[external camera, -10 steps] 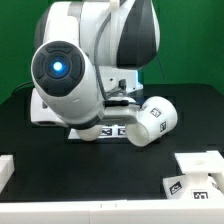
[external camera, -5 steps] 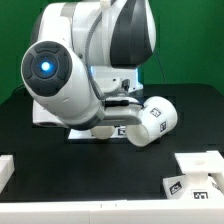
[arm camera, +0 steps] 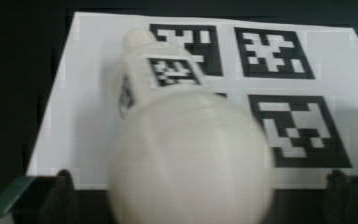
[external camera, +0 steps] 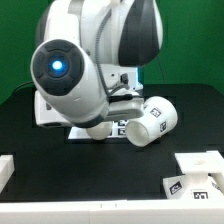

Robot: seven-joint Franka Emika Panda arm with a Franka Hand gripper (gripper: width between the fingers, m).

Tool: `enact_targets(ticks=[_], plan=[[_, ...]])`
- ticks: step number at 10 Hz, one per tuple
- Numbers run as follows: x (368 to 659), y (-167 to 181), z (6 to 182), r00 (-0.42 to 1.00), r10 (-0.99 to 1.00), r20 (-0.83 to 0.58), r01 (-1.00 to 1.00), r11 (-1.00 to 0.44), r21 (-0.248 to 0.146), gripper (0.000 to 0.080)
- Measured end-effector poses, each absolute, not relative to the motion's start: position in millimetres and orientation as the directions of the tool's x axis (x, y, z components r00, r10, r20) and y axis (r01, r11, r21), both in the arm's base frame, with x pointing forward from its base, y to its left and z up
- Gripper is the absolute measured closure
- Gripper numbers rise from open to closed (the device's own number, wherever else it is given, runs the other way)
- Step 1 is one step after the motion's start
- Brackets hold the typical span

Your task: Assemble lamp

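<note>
The bulb (arm camera: 185,140) is white, with a tagged neck pointing away from the camera. It lies on the marker board (arm camera: 87,110), between my gripper's fingers. My gripper (arm camera: 197,200) is open; one dark finger (arm camera: 51,195) stands on each side of the bulb's round end, with a gap on both sides. In the exterior view the arm hides the gripper, and a rounded white shape under it (external camera: 97,128) looks like the bulb. The shade (external camera: 150,120) lies on its side just to the exterior view's right of the arm. The square base (external camera: 196,172) sits at the front right.
The marker board (external camera: 45,112) lies under the arm on the black table. A white block (external camera: 5,170) sits at the front left edge. A green wall stands behind.
The arm's elbow swung to the exterior view's left and then came back right. The shade and the base have not moved.
</note>
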State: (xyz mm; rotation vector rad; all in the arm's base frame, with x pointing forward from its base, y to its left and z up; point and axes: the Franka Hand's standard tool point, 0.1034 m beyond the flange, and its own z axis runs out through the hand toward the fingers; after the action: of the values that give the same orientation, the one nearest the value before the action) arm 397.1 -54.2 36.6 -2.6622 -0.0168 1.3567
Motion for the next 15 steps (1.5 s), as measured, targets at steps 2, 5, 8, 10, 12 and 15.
enact_targets(ticks=[2,5,8,10,12,15], plan=[[396.6,-54.2,36.1,0.589,0.079,-0.804,-0.060,-0.988,-0.141,0.0101],[392.2,-56.1,32.7,0.568,0.093,-0.818,-0.010,-0.993,-0.120,0.0101],[387.5,-49.9,29.5,0.545,0.103,-0.832,0.015,-0.993,-0.113,0.0101],[387.4,-49.6,29.4,0.545,0.104,-0.832,0.014,-0.993,-0.115,0.0101],[387.4,-49.6,29.4,0.545,0.104,-0.832,0.014,-0.993,-0.115,0.0101],[383.7,-60.0,28.5,0.543,0.134,-0.829,0.028,-0.990,-0.141,0.0101]])
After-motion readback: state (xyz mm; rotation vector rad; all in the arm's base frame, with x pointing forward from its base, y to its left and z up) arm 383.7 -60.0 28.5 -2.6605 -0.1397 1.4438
